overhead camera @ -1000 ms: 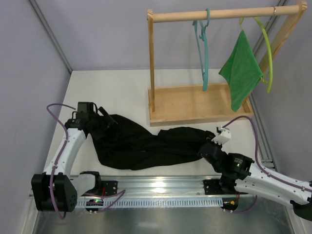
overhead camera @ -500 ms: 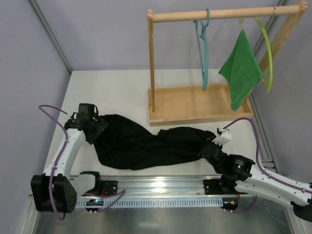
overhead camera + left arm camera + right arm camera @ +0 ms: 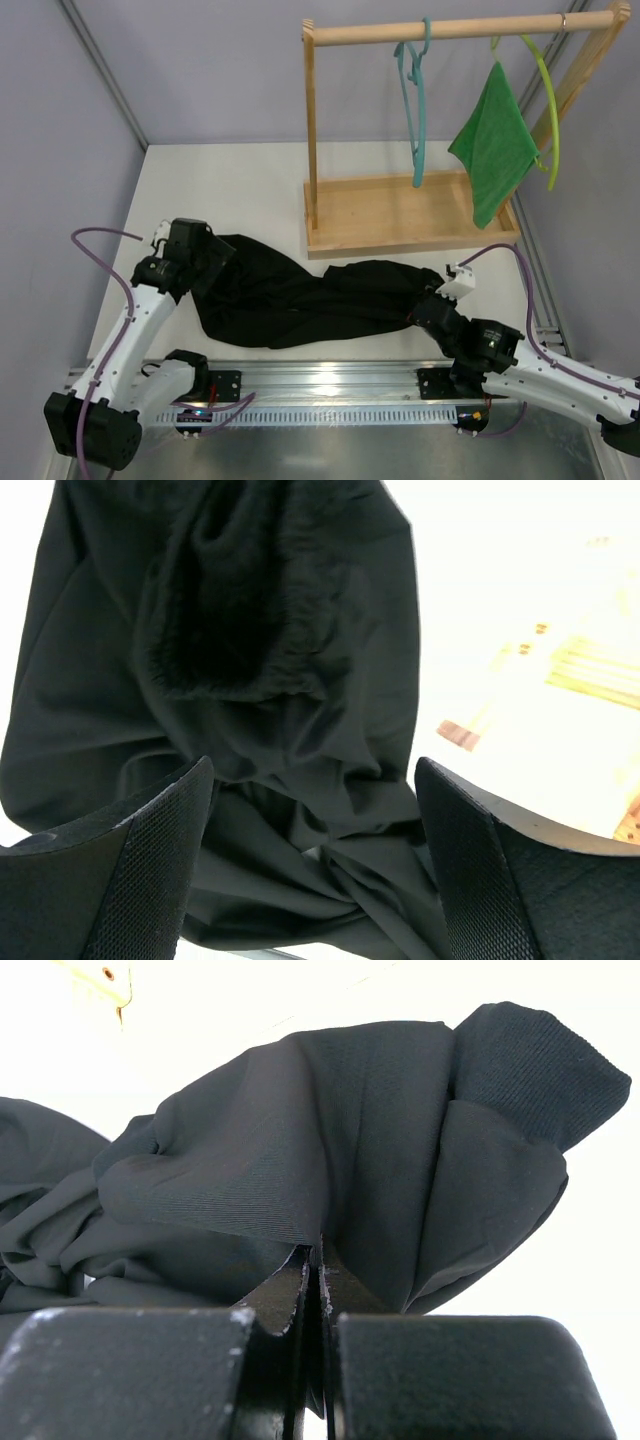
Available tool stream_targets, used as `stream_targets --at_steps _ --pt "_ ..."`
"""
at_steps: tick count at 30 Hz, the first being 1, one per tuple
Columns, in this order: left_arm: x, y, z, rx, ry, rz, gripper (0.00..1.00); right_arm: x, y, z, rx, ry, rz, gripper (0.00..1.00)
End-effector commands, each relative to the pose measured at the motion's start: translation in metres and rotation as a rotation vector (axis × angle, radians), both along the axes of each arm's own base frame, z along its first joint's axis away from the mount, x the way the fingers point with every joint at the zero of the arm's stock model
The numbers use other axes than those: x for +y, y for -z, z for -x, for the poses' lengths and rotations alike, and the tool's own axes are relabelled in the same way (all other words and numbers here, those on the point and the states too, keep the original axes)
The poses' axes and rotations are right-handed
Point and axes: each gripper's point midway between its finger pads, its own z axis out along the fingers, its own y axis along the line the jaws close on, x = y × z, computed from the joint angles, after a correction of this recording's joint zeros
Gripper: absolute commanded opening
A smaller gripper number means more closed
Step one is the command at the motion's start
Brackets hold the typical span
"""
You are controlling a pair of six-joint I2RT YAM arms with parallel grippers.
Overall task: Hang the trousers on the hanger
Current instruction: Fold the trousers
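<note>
In the top external view, the trousers [image 3: 300, 295] are lying in a long dark heap across the lower middle of the frame, on the white table [image 3: 230, 185]. The left gripper [image 3: 205, 258] is sitting at their left end and the right gripper [image 3: 428, 305] at their right end. In the upper right, the hanger [image 3: 416, 110] is hanging from the rail of a wooden rack [image 3: 400, 215], beside a green cloth [image 3: 495, 150] that is draping from a yellow-green hanger [image 3: 546, 95].

In the left wrist view, the left gripper [image 3: 310, 865] is holding its jaws wide apart, the two fingers [image 3: 140, 870] standing at the lower corners with nothing pinched between them. The trousers [image 3: 250, 680] are filling the upper left and centre of the frame beyond the tips.

In the right wrist view, the right gripper [image 3: 312, 1280] is pressing its jaws together at the bottom centre, pinching a fold of the trousers [image 3: 330, 1140], which are bunching up above the jaws.
</note>
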Motion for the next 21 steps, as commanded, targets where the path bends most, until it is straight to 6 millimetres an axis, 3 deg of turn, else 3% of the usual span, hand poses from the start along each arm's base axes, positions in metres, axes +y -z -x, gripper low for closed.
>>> stream_targets --at_steps 1,6,11,13,17,19,20,21 --pt "-0.001 0.014 -0.001 0.033 -0.078 0.039 0.82 0.002 -0.007 -0.004 -0.030 0.015 -0.033 0.04" --pt "0.003 0.040 -0.008 0.085 -0.101 0.005 0.84 0.001 -0.004 -0.003 -0.027 0.019 -0.036 0.04" --pt "0.009 0.044 -0.025 0.087 -0.135 -0.034 0.84 0.001 -0.007 -0.002 -0.025 0.001 -0.020 0.04" --pt "0.010 0.048 -0.031 0.098 -0.142 -0.052 0.80 0.000 -0.011 -0.002 -0.027 -0.004 -0.017 0.04" --pt "0.039 0.057 -0.026 0.164 -0.196 -0.195 0.61 -0.001 -0.019 0.000 -0.040 -0.033 0.005 0.09" --pt "0.050 0.057 -0.026 0.153 -0.206 -0.234 0.51 0.000 -0.023 0.000 -0.054 -0.074 0.034 0.25" --pt "0.054 0.055 -0.027 0.144 -0.218 -0.224 0.32 0.004 -0.024 0.002 -0.053 -0.104 0.042 0.35" --pt "0.055 0.052 -0.028 0.128 -0.220 -0.216 0.24 0.006 -0.028 0.002 -0.057 -0.122 0.048 0.44"
